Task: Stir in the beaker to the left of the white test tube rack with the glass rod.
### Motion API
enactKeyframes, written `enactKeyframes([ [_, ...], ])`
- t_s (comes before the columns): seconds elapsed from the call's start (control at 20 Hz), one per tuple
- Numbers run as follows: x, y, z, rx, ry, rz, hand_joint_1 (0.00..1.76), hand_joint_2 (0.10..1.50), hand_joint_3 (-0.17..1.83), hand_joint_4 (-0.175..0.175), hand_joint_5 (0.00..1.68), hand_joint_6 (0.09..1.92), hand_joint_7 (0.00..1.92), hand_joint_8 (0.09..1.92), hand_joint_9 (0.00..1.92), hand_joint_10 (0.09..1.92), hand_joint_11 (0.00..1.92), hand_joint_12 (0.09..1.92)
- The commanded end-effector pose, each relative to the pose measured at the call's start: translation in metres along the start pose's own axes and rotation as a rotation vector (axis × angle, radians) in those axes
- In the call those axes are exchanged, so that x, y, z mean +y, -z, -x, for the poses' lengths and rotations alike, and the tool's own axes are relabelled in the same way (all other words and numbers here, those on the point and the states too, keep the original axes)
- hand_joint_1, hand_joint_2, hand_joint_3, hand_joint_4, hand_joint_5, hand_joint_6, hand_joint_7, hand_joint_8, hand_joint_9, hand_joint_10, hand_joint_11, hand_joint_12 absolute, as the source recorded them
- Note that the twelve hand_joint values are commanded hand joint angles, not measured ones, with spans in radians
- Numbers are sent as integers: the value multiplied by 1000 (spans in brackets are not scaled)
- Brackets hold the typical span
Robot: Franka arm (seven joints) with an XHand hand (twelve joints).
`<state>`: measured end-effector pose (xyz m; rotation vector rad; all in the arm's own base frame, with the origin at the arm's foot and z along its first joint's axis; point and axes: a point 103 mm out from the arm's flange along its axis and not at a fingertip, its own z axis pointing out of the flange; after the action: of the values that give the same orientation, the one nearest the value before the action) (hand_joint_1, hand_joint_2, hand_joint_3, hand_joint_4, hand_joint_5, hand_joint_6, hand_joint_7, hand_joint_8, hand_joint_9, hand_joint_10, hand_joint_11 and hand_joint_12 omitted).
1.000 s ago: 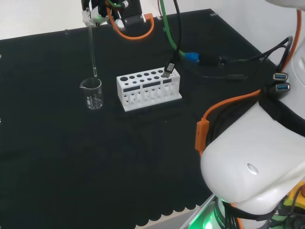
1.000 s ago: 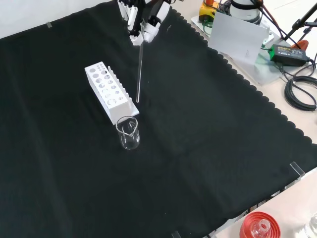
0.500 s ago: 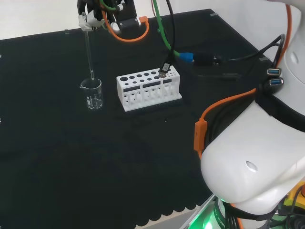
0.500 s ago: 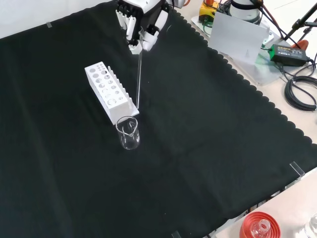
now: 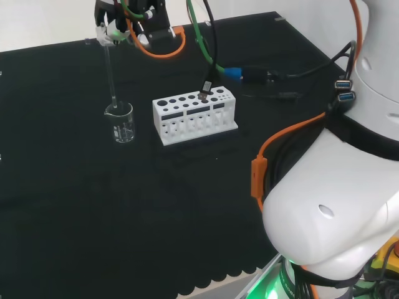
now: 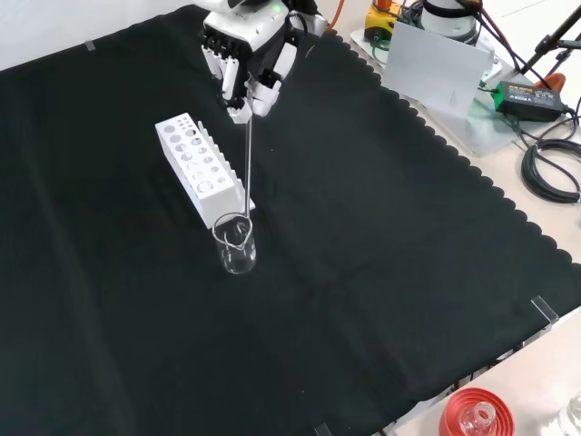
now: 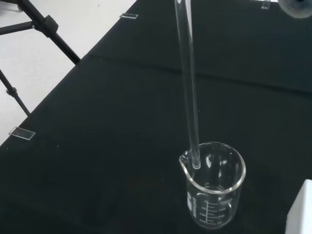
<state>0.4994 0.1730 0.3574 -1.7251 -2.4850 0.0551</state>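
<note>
A small clear glass beaker stands on the black cloth, left of the white test tube rack in the head view. The hand is above it, shut on the top of a long glass rod. The rod hangs nearly upright. Its lower tip sits just at the beaker's rim, close to the spout, as the wrist view shows.
Orange and green cables run from the hand across the back of the cloth. The arm's white links stand at the right of the head view. A red ribbed stand sits at the bench's near edge in the front view.
The hand has carried the rod leftwards in the head view and downwards, so the tip has come from above the rack's side of the beaker to the beaker's rim.
</note>
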Motion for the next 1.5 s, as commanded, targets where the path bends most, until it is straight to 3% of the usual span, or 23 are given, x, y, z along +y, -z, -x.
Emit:
enactKeyframes([
  [0.05, 15, -9, 10, 1, 9, -7, 1199, 1114, -175, -175, 1167, 729, 1643, 394, 1779, 249, 1593, 769],
  [0.8, 34, -43, 35, 23, 17, -50, 1198, 1116, -175, -175, 1164, 734, 1643, 389, 1779, 247, 1595, 771],
  [1.2, 39, -76, 35, 21, 25, -95, 1198, 1116, -175, -175, 1163, 737, 1644, 387, 1780, 247, 1596, 772],
  [1.5, 41, -83, 23, 21, 39, -109, 1198, 1117, -175, -175, 1161, 739, 1645, 386, 1780, 246, 1596, 772],
])
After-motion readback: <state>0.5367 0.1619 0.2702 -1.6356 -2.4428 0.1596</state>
